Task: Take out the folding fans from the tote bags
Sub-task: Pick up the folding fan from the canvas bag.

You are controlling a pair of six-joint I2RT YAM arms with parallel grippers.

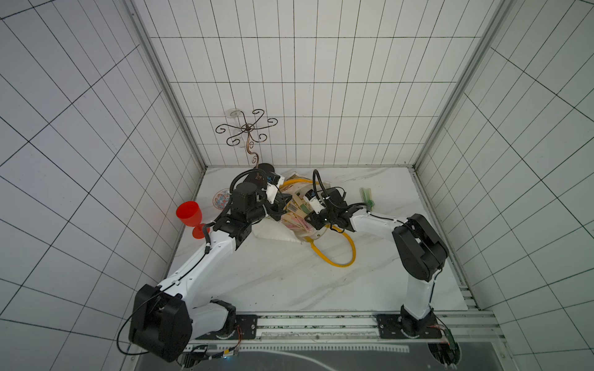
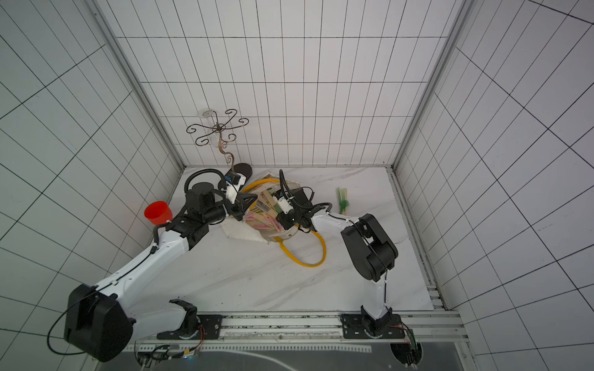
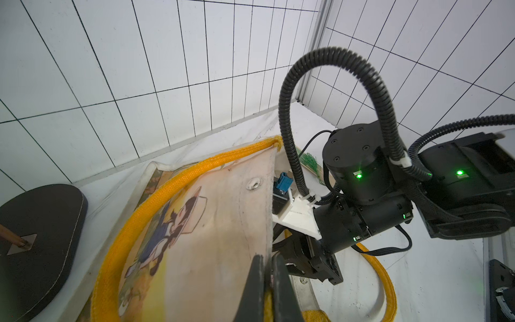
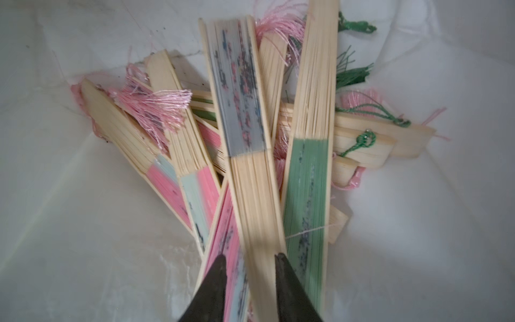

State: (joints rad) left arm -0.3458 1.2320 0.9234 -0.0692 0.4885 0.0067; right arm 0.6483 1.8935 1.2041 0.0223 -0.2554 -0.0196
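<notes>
Bamboo-ribbed grey fan (image 4: 239,97), dead ahead of the right gripper (image 4: 250,262).
It lies lengthwise between the parted jaws (left gripper (image 3: 268,258) clamps the tote bag (image 3: 217,223) rim).

White tiled walls (image 1: 321,96), seemingly marble tabletop (image 1: 273,276)

The counter (image 1: 289,282) is white stone with grey veins. Toward its back lies a crumpled cream bag (image 1: 273,234), one yellow handle (image 1: 348,253) looping flat over the stone. Well apart to the right lie two closed green fans (image 1: 366,195). Near the left edge are a red goblet (image 1: 189,213) and a small patterned plate (image 1: 221,199); a black stand base (image 1: 267,168) sits at the back
</notes>
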